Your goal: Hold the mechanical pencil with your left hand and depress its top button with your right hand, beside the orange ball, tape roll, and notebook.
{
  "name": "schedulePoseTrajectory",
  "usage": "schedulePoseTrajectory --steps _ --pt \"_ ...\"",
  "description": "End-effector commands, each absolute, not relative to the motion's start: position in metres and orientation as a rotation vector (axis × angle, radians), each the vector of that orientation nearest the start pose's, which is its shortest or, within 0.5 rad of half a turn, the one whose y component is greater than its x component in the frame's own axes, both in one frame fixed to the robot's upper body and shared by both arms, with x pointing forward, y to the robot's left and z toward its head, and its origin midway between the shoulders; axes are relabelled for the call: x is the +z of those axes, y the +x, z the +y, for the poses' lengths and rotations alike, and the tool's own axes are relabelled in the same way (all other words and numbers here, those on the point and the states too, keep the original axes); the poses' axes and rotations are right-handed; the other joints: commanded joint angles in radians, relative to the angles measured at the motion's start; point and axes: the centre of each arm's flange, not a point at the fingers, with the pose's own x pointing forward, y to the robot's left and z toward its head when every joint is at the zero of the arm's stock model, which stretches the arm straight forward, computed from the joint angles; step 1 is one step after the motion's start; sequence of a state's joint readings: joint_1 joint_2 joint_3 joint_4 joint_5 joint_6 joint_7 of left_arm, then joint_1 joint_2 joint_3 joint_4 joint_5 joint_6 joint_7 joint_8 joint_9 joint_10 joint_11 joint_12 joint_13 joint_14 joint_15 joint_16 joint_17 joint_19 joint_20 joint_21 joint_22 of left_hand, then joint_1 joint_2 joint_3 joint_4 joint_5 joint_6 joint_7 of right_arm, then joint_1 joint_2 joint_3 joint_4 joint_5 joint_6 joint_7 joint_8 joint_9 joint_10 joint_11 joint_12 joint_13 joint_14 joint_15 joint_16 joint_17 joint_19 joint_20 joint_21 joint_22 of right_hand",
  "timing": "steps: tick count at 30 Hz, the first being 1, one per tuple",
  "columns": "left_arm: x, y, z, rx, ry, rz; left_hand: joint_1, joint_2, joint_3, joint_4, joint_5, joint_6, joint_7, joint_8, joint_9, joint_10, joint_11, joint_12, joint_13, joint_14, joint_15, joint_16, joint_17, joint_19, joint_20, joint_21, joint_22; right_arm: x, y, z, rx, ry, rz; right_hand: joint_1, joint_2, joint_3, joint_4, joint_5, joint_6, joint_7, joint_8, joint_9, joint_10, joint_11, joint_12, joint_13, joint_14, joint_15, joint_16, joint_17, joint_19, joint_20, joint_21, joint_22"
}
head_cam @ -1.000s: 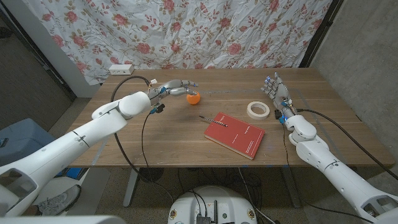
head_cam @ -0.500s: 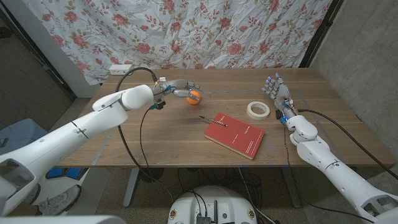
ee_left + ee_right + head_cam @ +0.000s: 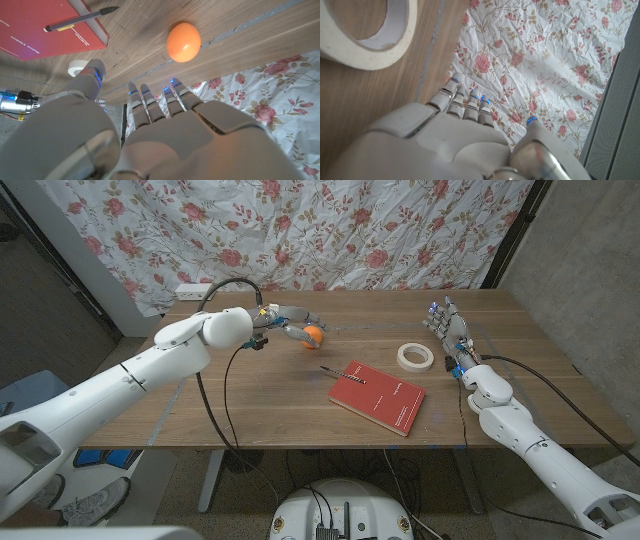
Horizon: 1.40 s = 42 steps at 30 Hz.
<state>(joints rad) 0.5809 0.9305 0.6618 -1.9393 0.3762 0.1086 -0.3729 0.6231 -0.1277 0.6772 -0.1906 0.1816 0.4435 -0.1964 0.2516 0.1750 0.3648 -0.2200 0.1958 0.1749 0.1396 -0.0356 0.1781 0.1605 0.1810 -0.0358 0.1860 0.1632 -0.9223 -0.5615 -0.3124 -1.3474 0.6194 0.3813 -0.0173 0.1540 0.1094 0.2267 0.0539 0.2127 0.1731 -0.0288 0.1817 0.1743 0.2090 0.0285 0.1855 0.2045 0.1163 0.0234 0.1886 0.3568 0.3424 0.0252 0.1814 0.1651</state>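
Head view: we are holding our empty left hand [image 3: 288, 318] spread beside the orange ball [image 3: 313, 334], while our right hand [image 3: 447, 330] is standing empty, fingers apart, near the tape roll [image 3: 414, 357].

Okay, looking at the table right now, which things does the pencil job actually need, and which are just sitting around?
Needed for the job:
slim dark mechanical pencil, lying on the notebook
white left hand, open, near the ball
white right hand, open, beside the tape

Just lying about:
small orange ball
red rectangular notebook
cream roll of tape
white power strip at the table's far edge
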Motion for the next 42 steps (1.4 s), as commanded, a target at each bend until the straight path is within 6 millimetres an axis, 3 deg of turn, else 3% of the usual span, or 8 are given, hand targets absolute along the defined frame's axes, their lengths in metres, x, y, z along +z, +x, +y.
schedulePoseTrajectory --steps 1,21,42 --pt "0.085 0.548 0.163 -0.335 1.733 -0.625 0.033 -0.014 -0.015 0.002 -0.004 0.012 -0.007 0.002 0.001 0.016 0.001 -0.005 0.001 0.006 -0.168 -0.001 0.005 0.007 -0.098 -0.004 0.002 -0.031 0.628 -0.33 0.122 0.008 -0.665 -0.008 -0.003 0.008 -0.001 0.001 0.005 0.004 0.006 0.003 0.004 0.004 0.008 -0.001 -0.001 0.004 0.007 0.001 -0.001 -0.003 0.004 0.003" --pt "0.072 0.548 0.138 -0.319 1.943 -0.574 0.078 -0.023 -0.042 0.006 -0.006 0.012 -0.011 -0.009 0.002 0.027 0.001 -0.009 0.0 0.004 -0.166 -0.001 0.005 -0.014 -0.109 -0.007 0.003 -0.034 0.629 -0.334 0.121 0.011 -0.655 -0.013 -0.002 0.01 -0.001 0.001 0.005 0.004 0.005 0.003 0.002 0.004 0.008 -0.004 -0.003 0.01 0.008 -0.007 -0.002 0.001 0.005 0.003" --pt "0.052 0.557 0.112 -0.275 1.996 -0.568 0.131 -0.026 -0.065 0.006 -0.009 0.032 -0.011 -0.012 0.002 0.062 0.0 -0.006 0.0 0.027 -0.158 0.003 0.004 -0.019 -0.108 -0.005 0.003 -0.035 0.63 -0.343 0.129 0.007 -0.644 -0.019 -0.002 0.014 -0.002 0.001 0.005 0.002 0.006 0.003 0.001 0.003 0.009 -0.007 -0.002 0.021 0.01 -0.016 -0.003 0.007 0.005 0.003"
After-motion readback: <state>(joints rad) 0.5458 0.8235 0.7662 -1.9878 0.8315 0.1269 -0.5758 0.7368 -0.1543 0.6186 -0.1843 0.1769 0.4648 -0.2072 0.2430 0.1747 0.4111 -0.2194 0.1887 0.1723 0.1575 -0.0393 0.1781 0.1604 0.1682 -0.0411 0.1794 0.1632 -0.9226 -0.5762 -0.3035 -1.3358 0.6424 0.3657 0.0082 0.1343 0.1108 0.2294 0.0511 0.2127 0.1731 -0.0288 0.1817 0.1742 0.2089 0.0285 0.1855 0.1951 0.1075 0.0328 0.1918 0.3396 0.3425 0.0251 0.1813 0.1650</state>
